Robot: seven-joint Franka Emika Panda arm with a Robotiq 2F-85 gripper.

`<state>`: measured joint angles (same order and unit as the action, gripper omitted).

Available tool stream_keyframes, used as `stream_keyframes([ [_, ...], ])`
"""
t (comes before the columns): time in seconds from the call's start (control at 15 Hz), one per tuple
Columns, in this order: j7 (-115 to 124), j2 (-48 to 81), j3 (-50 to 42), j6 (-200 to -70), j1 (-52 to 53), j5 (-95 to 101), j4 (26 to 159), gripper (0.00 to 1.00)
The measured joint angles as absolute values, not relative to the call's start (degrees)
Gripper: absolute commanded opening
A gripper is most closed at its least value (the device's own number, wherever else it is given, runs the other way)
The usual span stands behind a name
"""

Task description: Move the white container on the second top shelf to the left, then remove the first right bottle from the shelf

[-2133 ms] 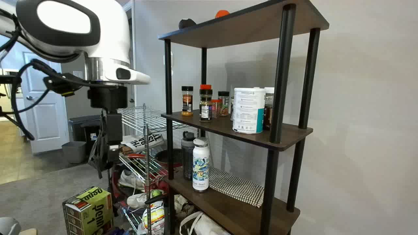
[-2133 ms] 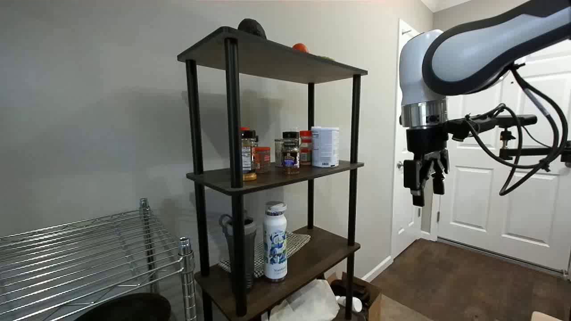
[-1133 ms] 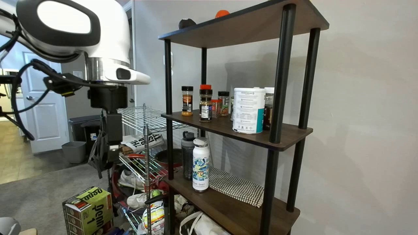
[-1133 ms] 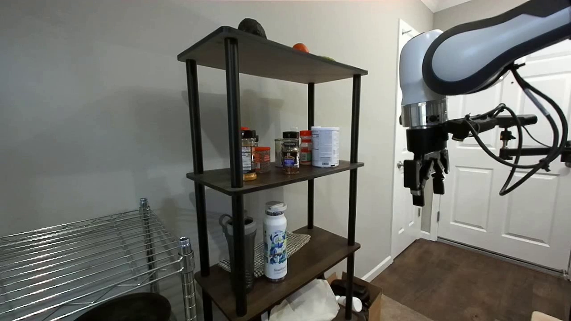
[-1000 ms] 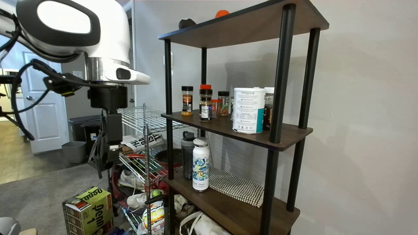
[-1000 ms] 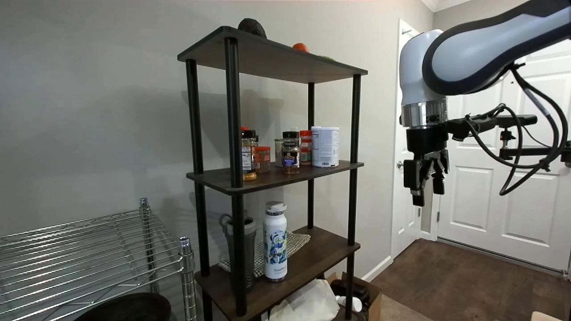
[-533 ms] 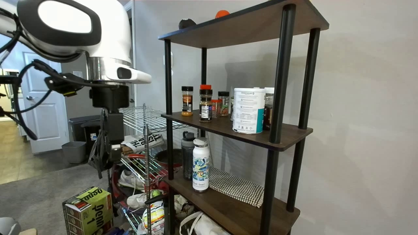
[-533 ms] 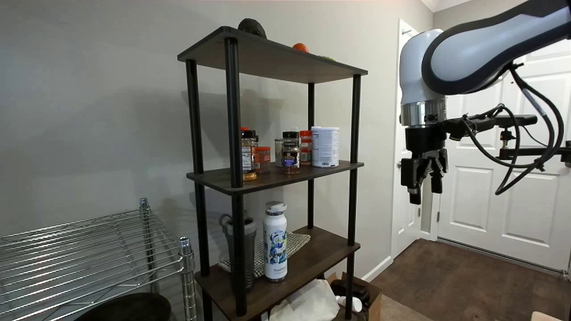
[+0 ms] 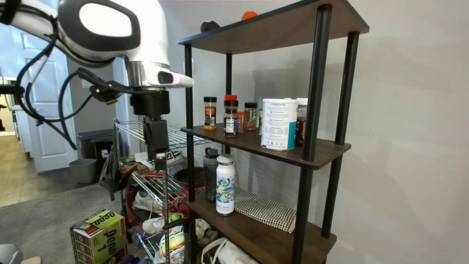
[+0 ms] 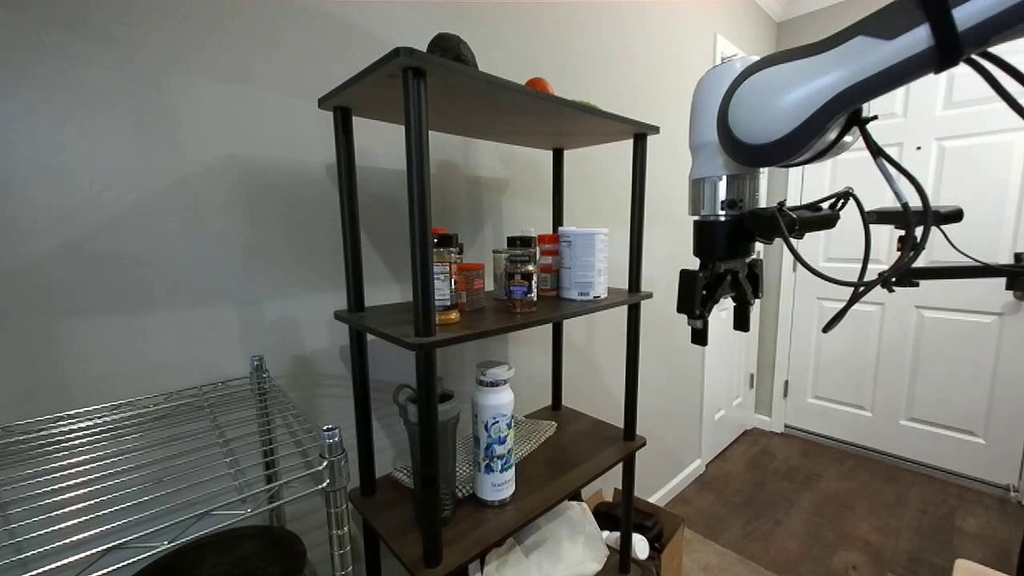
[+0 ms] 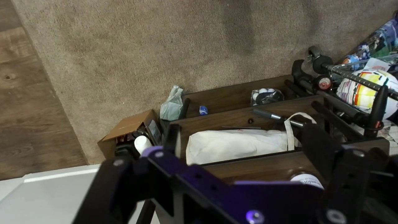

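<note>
pointing down, jaws spread around nothing, the claw (image 10: 721, 326) hangs well apart from the white container (image 9: 279, 124) on the shelf (image 9: 248, 140) across from it. pushing the container too far left could topple spice jars (image 9: 231, 124) standing in its path.

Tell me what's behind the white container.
An exterior view shows a white-capped dark bottle past the white container on the right, partly covered by it and a shelf post. A sliver of another item peeks out on the left; anything fully behind is hidden.
</note>
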<state>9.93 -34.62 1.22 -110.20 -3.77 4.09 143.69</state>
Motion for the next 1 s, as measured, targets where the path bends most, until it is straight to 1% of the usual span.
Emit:
stream_keyframes([
  [0.53, 11.32, -26.59, 0.94, -113.24, -3.7, 4.08, 135.54, 1.0],
  [1.0, 14.04, -25.69, 2.65, -115.06, -3.35, 4.07, 134.99, 1.0],
])
